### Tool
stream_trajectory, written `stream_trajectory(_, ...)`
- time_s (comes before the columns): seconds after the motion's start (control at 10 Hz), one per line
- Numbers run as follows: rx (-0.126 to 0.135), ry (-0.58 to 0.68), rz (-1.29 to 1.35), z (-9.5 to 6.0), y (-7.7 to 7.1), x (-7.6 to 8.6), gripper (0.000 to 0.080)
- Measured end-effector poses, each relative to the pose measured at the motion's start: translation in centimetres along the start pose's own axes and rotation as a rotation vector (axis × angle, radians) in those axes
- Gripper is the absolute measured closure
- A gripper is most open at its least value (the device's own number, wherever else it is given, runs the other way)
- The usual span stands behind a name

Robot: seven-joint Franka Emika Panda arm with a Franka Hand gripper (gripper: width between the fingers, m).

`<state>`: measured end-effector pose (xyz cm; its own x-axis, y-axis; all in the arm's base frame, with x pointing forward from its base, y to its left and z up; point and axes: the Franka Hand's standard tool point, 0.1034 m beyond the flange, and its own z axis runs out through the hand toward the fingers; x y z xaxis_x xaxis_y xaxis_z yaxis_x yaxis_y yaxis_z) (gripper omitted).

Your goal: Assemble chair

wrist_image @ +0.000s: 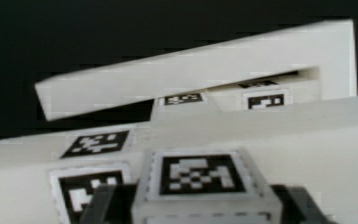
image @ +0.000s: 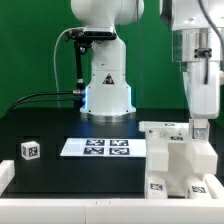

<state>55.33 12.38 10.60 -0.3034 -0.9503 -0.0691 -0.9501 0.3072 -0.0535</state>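
From the exterior view, I have the gripper [image: 199, 128] down at the chair [image: 178, 157] assembly, which sits at four o'clock on the table; a loose cube [image: 30, 150] waits at eight o'clock.

In the wrist view, a tagged block [wrist_image: 197, 182] sits between my fingers, apparently clamped. I judge seating it comes next, needing square alignment.

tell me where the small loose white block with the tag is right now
In the exterior view the small tagged block sits alone on the black table at the exterior view's left, left of the marker board and far from the chair assembly under the gripper.
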Motion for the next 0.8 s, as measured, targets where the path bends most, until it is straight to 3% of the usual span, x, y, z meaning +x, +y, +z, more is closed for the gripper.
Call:
stream_trajectory(0.4, 0.002, 0.001, 0.022, 0.10, 0.04, 0.01, 0.0533)
stream_trajectory(0.6, 0.001, 0.002, 0.018, 0.16, 0.07, 0.03, 0.0202)
stream_trajectory(0.8, 0.001, 0.003, 0.014, 0.20, 0.09, 0.03, 0.0166)
